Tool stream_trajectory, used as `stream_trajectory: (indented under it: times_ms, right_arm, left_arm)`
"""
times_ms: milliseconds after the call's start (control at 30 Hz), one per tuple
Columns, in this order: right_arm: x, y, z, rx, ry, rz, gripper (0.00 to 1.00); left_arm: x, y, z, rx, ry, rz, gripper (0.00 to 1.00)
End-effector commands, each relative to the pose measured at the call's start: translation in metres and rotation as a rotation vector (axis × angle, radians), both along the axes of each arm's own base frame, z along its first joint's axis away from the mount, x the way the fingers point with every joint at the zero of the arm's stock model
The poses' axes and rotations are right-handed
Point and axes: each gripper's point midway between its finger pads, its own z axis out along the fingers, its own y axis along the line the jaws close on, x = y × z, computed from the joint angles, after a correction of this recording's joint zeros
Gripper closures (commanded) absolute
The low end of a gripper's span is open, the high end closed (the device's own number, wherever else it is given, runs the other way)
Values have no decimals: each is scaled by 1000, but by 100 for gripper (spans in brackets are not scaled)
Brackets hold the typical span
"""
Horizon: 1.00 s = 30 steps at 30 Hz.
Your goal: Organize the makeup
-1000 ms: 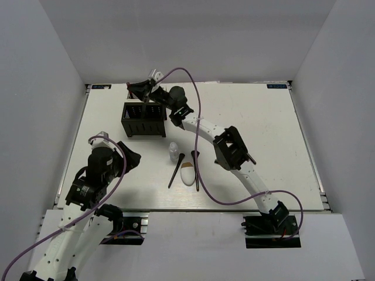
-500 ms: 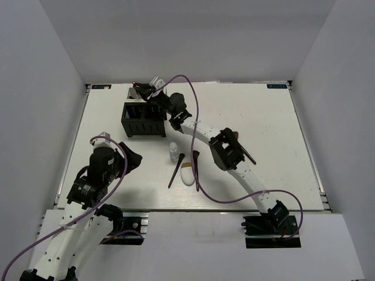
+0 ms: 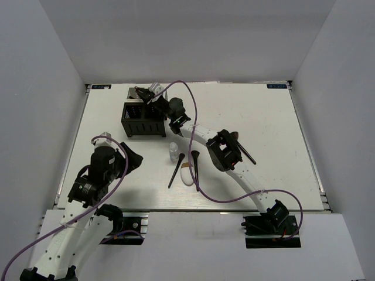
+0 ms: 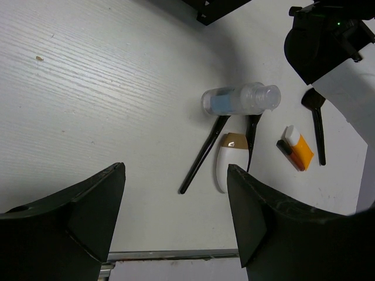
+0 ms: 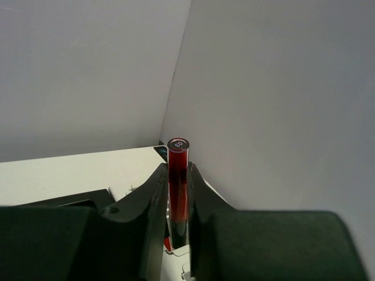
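My right gripper (image 3: 142, 93) is over the back edge of the black compartment box (image 3: 143, 119), shut on a red-black stick (image 5: 177, 181) that stands up between the fingers. My left gripper (image 3: 130, 157) is open and empty, above the table left of the loose makeup. The left wrist view shows a clear bottle (image 4: 240, 99) standing upright, a thin black brush (image 4: 205, 153), the white tan-tipped sponge (image 4: 224, 170), a second brush (image 4: 253, 133), a brush with a wider head (image 4: 316, 120) and the orange white-capped tube (image 4: 300, 148). From above I see the bottle (image 3: 173, 151) and the sponge (image 3: 187, 174).
The right arm's links (image 3: 225, 149) stretch across the table's middle over part of the makeup; a black handle (image 3: 247, 155) sticks out beside them. White walls close the table (image 3: 275, 129) on three sides. A purple cable (image 3: 193, 111) loops over the arm.
The right arm has swung a little left and its gripper, still holding the red stick, has come down toward the box's back edge. The left arm has stayed put.
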Motion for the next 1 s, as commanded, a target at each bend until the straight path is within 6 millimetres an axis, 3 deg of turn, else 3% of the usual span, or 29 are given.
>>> stream_trajectory:
  times_ms: [0, 133, 200, 267, 367, 400, 467, 500, 533, 567, 633, 667, 700, 733, 767, 800, 833, 867, 900, 933, 967]
  right_arm:
    - [-1, -13, 41, 97, -89, -29, 75]
    - [-1, -14, 42, 89, -92, -18, 47]
    - [-5, -12, 44, 82, -99, -6, 38]
    - [-7, -11, 46, 77, -112, -2, 37]
    - [-9, -16, 62, 94, -131, -6, 44]
    - [-14, -22, 84, 121, -158, -8, 53]
    - [-15, -30, 96, 130, -153, -11, 64]
    - [-15, -46, 129, 159, -175, -27, 68]
    - [-13, -50, 121, 139, -144, -26, 72]
    - [-12, -71, 155, 167, -141, -42, 77]
    - [-15, -83, 163, 130, -80, -20, 82]
    - [-26, -97, 183, 122, -30, 2, 89]
    - [-16, -117, 184, 90, 21, -13, 94]
    - [-20, -115, 157, -28, 136, 43, 100]
    - [-29, -135, 171, -69, 169, 61, 100]
    - [-37, -143, 164, -133, 212, 88, 100]
    - [-45, -161, 126, -275, 353, 155, 100]
    - [-68, -173, 129, -341, 372, 208, 100]
    - [-84, -186, 112, -467, 354, 251, 100]
    - [-114, -211, 88, -583, 479, 308, 79]
    - [-130, -224, 73, -657, 511, 329, 68]
  left_arm:
    - [0, -1, 1, -3, 1, -7, 19]
    - [2, -4, 5, -9, -11, -18, 19]
    - [4, -4, 6, -8, -15, -20, 19]
    - [6, -6, 8, -8, -21, -29, 19]
    - [9, -9, 13, -8, -37, -46, 19]
    - [11, -10, 17, -9, -48, -54, 20]
    - [17, -18, 26, -19, -84, -96, 24]
    - [22, -22, 30, -19, -87, -113, 26]
    - [28, -24, 34, -11, -112, -127, 34]
    - [30, -37, 40, -37, -111, -190, 39]
    - [39, -45, 50, -42, -144, -232, 56]
    - [40, -51, 53, -53, -147, -261, 62]
    - [45, -55, 53, -52, -144, -278, 67]
    - [49, -58, 60, -55, -170, -293, 72]
    - [51, -61, 61, -58, -170, -304, 81]
    - [52, -64, 59, -63, -162, -321, 85]
    - [53, -66, 58, -68, -167, -328, 88]
    - [53, -68, 57, -73, -167, -336, 94]
    - [53, -70, 56, -79, -166, -348, 96]
    - [52, -71, 53, -84, -164, -353, 98]
    - [52, -71, 51, -84, -162, -357, 99]
